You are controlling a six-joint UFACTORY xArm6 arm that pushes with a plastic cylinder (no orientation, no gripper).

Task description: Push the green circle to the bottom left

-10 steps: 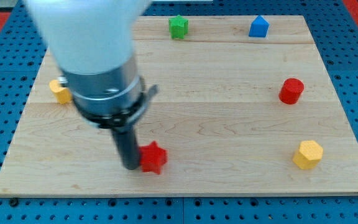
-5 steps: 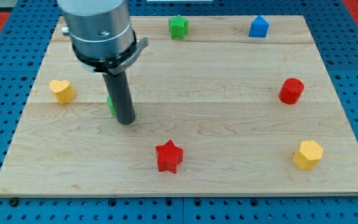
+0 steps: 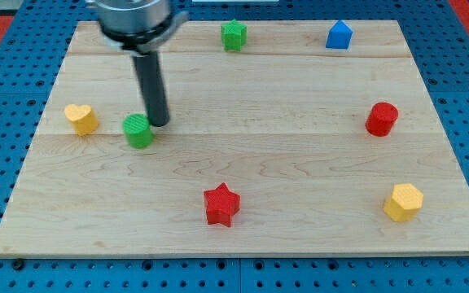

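The pale wooden board (image 3: 300, 163) carries seven small blocks and no containers. Green — two: the green circle block (image 3: 138, 130) at the frame's left-centre, and a green star-like block (image 3: 234, 35) at the top edge. Red — two: a red star (image 3: 221, 204) at lower centre, a red cylinder (image 3: 382, 119) at right. Yellow — two: a yellow heart (image 3: 81, 119) at far left, a yellow hexagon (image 3: 403, 202) at lower right. Blue — one blue house-shaped block (image 3: 339, 35), upper right. The arm ends in a plain dark rod with no jaws; my tip (image 3: 158, 123) rests just beside the green circle's upper-right edge.

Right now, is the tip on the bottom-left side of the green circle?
No: my tip sits at the upper right of the green circle, close beside it.
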